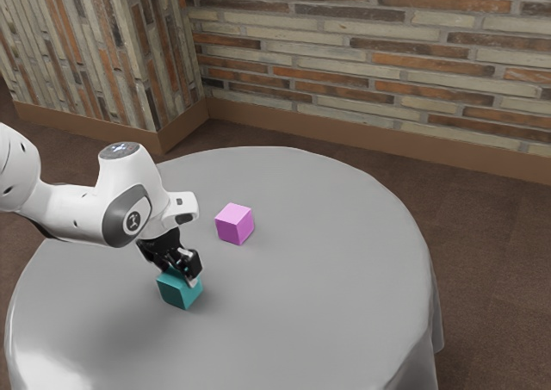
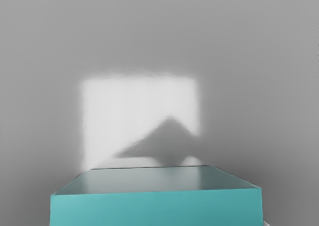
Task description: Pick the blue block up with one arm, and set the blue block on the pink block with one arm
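Observation:
The blue block [image 1: 179, 292], a teal cube, sits on the grey round table [image 1: 327, 304] toward the exterior view's lower left. My gripper [image 1: 190, 275] comes down on it from above, its black fingers [image 1: 193, 270] reaching over the cube's top edges and closed against its sides. In the wrist view the blue block [image 2: 157, 201] looms right under my hand, with its shadow on the tabletop beyond it. The pink block [image 1: 234, 223] stands on the table apart from my gripper, further back and toward the exterior view's right.
The table's cloth edge [image 1: 429, 321] drops off at the exterior view's right. Brick walls [image 1: 370, 54] stand well behind the table. Open grey tabletop lies between the two blocks and all around them.

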Available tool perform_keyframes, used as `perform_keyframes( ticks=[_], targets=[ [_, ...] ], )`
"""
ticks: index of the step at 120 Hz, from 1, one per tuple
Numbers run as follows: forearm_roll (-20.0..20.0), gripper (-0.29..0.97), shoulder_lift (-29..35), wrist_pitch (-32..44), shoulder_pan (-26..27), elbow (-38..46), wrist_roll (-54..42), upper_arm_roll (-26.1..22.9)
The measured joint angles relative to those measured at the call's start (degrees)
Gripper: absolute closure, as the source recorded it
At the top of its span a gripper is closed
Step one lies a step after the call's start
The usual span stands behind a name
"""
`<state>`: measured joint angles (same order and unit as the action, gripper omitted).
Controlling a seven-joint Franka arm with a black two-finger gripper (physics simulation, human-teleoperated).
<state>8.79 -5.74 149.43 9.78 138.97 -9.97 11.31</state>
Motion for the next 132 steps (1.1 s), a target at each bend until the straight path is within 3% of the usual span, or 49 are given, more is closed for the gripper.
perform_keyframes(
  ticks=[76, 102, 132],
  targets=[
    [-0.9, 0.37, 0.6, -3.0, 0.6, -3.0, 1.0, 0.0],
    [-2.9, 0.40, -0.3, -12.8, 0.1, -16.7, 2.2, 0.1],
    [-3.4, 0.41, -12.4, -26.3, -1.3, -36.9, 3.4, -0.8]
  ],
)
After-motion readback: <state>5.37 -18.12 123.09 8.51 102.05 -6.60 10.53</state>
